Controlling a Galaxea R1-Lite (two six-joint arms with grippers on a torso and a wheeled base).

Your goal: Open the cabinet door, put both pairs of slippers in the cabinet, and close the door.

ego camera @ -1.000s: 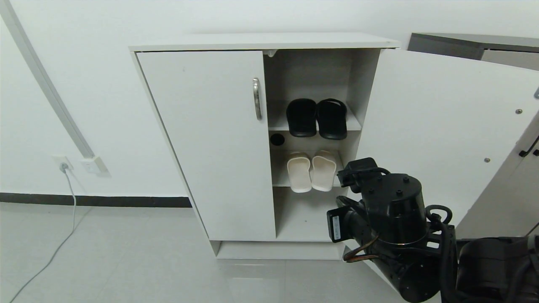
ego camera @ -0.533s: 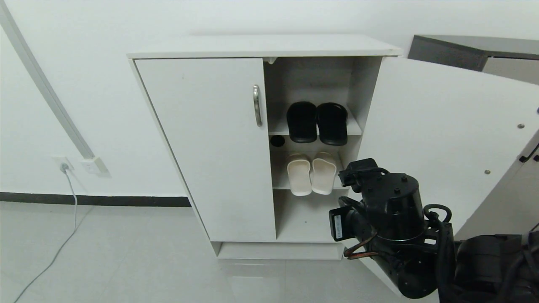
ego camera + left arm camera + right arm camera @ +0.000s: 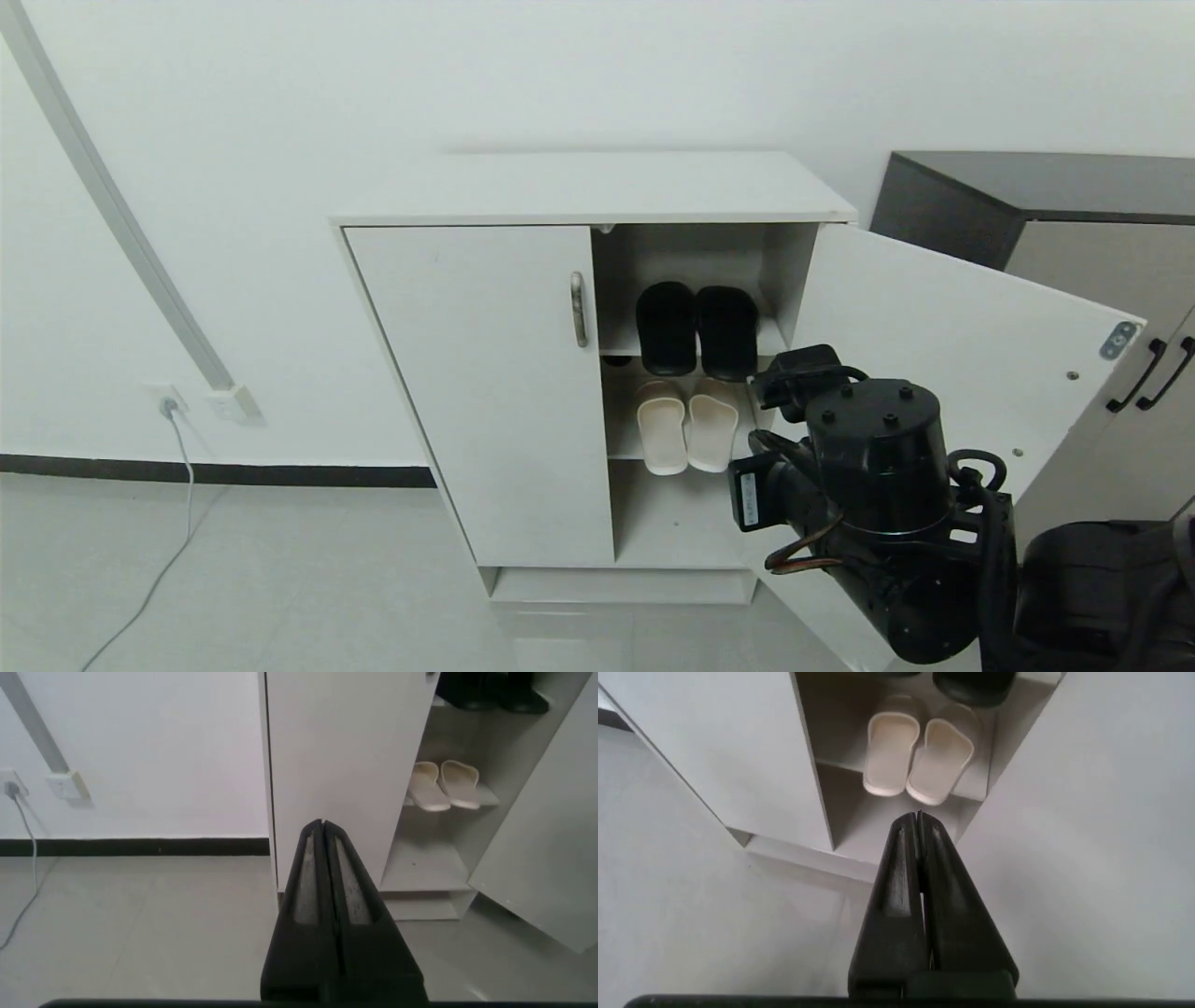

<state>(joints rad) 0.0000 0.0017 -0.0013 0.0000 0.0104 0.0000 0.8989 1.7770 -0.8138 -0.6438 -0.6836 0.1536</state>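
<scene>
The cabinet (image 3: 597, 187) is standing against the wall with its left door (image 3: 485, 392) lying shut and its right door (image 3: 943, 345) hanging wide open, swung out toward four o'clock. Inside the open half, the black slippers (image 3: 696, 329) are sitting side by side on the upper shelf. The cream slippers (image 3: 687, 425) are resting at six o'clock from them, on the shelf just beneath. The right arm (image 3: 868, 485) is hanging in front of the open door, at about five o'clock from the cream pair. The right gripper (image 3: 919, 819) is pointing toward the cabinet's lower shelves with its fingers pressed together, holding nothing. The left gripper (image 3: 323, 826) is hovering well apart from the cabinet, facing the shut door — its fingers are likewise pressed together and empty. A grey cabinet (image 3: 1074, 224) is standing at three o'clock from the white one, and a wall socket (image 3: 168, 403) with a cable is sitting at nine o'clock.
</scene>
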